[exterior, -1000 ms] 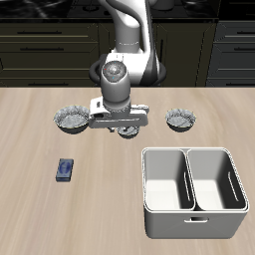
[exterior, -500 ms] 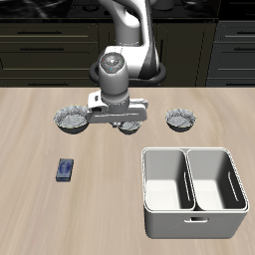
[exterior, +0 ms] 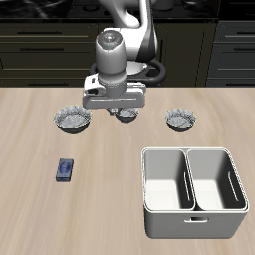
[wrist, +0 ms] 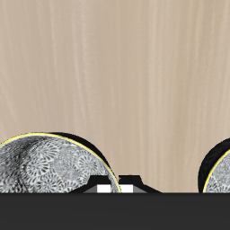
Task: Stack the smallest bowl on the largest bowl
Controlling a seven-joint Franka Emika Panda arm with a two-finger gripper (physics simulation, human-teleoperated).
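The gripper is holding the smallest bowl up between the other bowls; its fingers are closed on the rim, and this light, stiff, probably slippery bowl seems best pinched at its rim.

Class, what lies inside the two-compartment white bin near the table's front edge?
Both compartments of the white bin look empty: only pale inner walls and floor show. The floor strip just behind its near wall is hidden in the exterior view, so something flat lying there cannot be excluded.
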